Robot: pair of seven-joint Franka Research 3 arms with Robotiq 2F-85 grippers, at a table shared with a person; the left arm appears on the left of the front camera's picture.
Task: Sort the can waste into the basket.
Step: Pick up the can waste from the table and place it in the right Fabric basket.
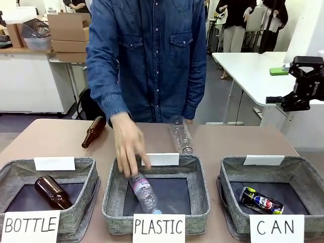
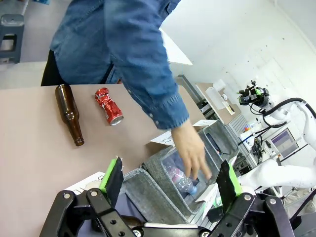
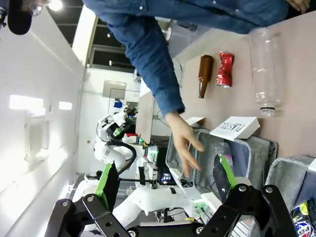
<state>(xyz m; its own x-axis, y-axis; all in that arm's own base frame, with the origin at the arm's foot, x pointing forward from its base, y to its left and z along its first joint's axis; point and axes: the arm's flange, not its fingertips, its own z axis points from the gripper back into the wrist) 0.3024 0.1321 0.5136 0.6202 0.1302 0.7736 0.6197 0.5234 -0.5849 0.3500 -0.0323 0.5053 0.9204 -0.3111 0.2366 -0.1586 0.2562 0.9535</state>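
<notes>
One of two cans is home: the dark can [image 1: 261,200] lies on its side on the floor of the CAN basket [image 1: 304,167]. I count the job as about half done.

What is left is the red can [image 2: 109,105]. It lies crumpled on the table [image 2: 34,148], well apart from the CAN basket, out toward the person's side and past the basket that neighbours it. A brown bottle [image 2: 69,116] lies just beside the red can without touching it. Nothing holds the red can.

The person's hand [image 1: 129,147] is not at the CAN basket either. It reaches down into that neighbour, the PLASTIC basket [image 1: 114,190], over a plastic bottle [image 1: 143,192]. The fingers are spread and slack, and I read the hand as gripping nothing. Blur in the front view stops me saying whether the fingertips touch the bottle. A clear bottle [image 1: 180,134] lies on the table, nearer the CAN basket than the red can is.

My right gripper [image 3: 165,163] hangs well above the CAN basket, toward its right side, jaws wide with nothing between them. My left gripper [image 2: 172,165] stands farther from the CAN basket, looking across at the PLASTIC basket, and is also wide and empty.

My judgement is that one pick of the red can and one drop into the CAN basket finishes it. The person's arm lies across the way.
</notes>
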